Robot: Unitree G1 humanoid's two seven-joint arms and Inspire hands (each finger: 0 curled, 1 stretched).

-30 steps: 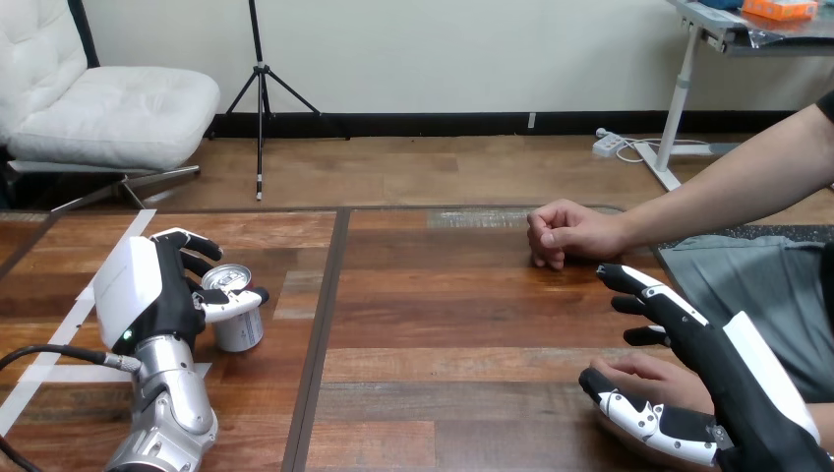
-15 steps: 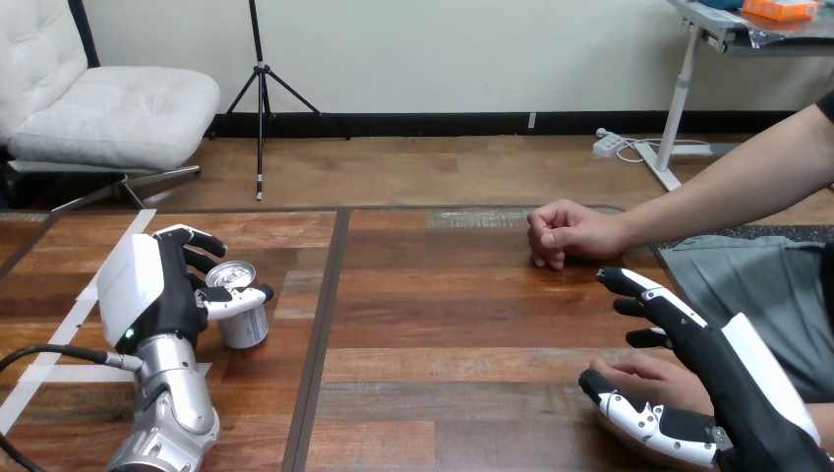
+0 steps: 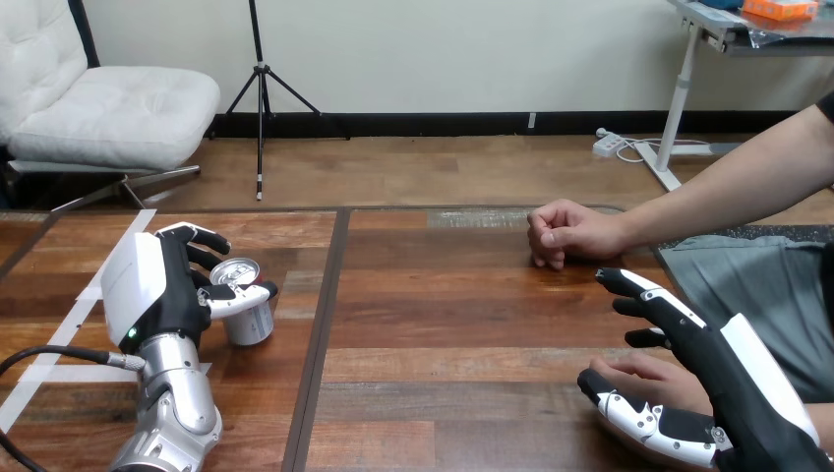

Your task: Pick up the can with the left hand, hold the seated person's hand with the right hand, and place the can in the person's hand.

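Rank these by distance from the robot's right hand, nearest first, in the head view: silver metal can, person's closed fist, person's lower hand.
1. Person's lower hand, beside right hand.
2. Person's closed fist, upper right.
3. Silver metal can, far left.

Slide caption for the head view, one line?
Left hand grips the can; the person's nearer hand lies between thumb and fingers of the open right hand.
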